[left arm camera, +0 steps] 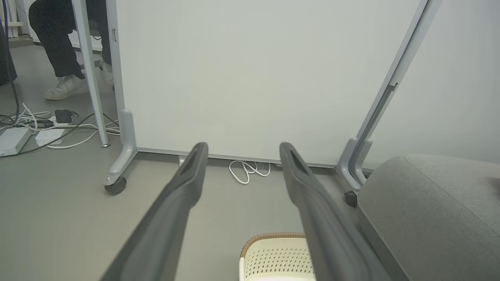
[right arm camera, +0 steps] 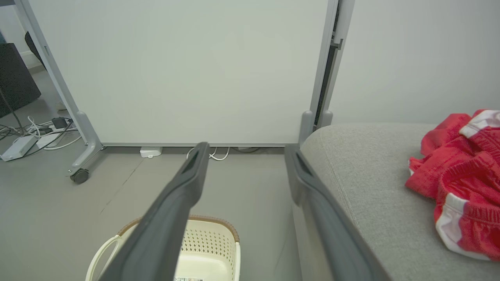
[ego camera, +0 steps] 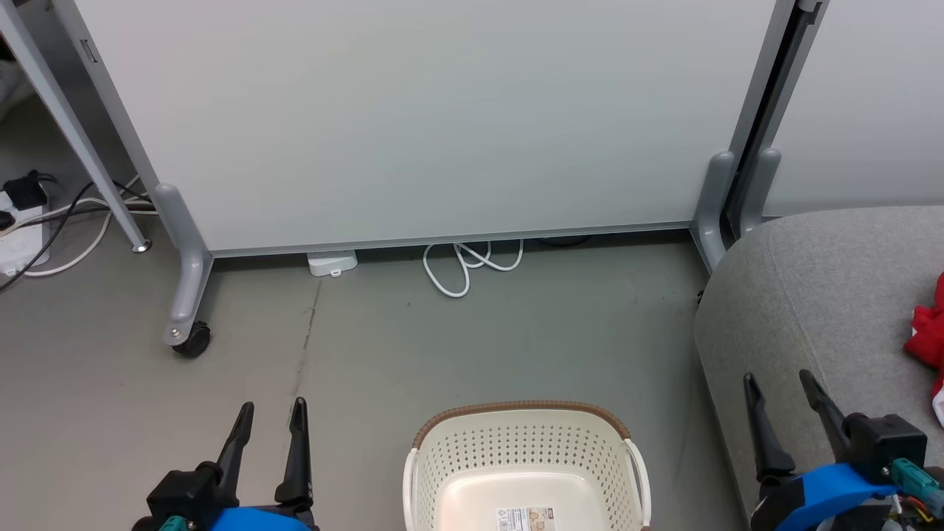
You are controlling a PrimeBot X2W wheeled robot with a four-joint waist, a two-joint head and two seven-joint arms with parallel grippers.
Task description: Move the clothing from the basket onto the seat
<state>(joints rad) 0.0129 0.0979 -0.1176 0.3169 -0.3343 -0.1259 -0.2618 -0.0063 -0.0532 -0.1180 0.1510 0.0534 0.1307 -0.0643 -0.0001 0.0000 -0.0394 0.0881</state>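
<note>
The cream basket (ego camera: 525, 450) with its brown rim stands on the floor at bottom centre, its bare base showing a paper label. It also shows low down in both wrist views, basket (left arm camera: 273, 255) and basket (right arm camera: 203, 249). Red clothing (right arm camera: 461, 171) with white bands lies crumpled on the grey seat (right arm camera: 371, 183); in the head view the clothing (ego camera: 928, 332) peeks in at the right edge on the seat (ego camera: 818, 295). My left gripper (ego camera: 271, 409) is open above the floor left of the basket. My right gripper (ego camera: 780, 382) is open over the seat's front corner.
A white wheeled partition (ego camera: 413, 118) stands close behind, with a castor (ego camera: 192, 341) and feet on the floor. A white cable loop (ego camera: 464, 264) lies under it. Power strips and cables (ego camera: 29, 221) lie at far left, where a person's legs (left arm camera: 58, 47) show.
</note>
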